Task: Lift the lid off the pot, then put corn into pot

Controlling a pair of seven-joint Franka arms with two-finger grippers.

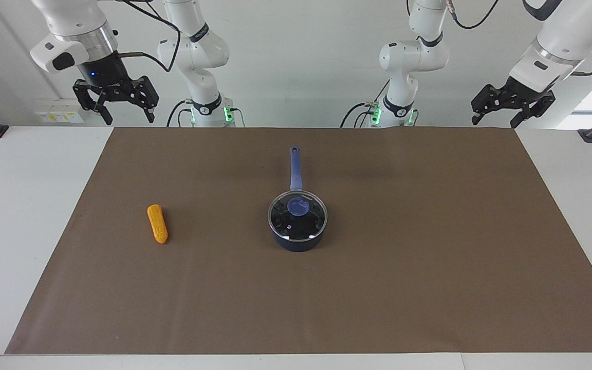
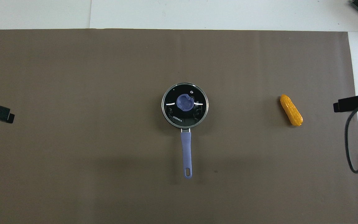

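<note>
With both the left gripper (image 1: 498, 114) and right gripper (image 1: 115, 105) spread empty, a skewed pinch on the knob (image 1: 297, 207) could let the lid (image 1: 297, 216) slip onto the pot (image 1: 296, 242).

Open mat, only two things standing on it

The pot (image 1: 297, 237), wearing its lid (image 1: 297, 215), is sitting mid-mat (image 1: 429, 267) with its handle (image 1: 295, 167) pointing toward the robots, and bare mat is lying all around it. The corn (image 1: 157, 223) is lying well apart toward the right arm's end, with nothing between it and the pot. The left tool (image 1: 496, 119) and right tool (image 1: 127, 116) are hanging open and high over the mat's left and right ends, leaving the space above lid and corn unobstructed.
</note>
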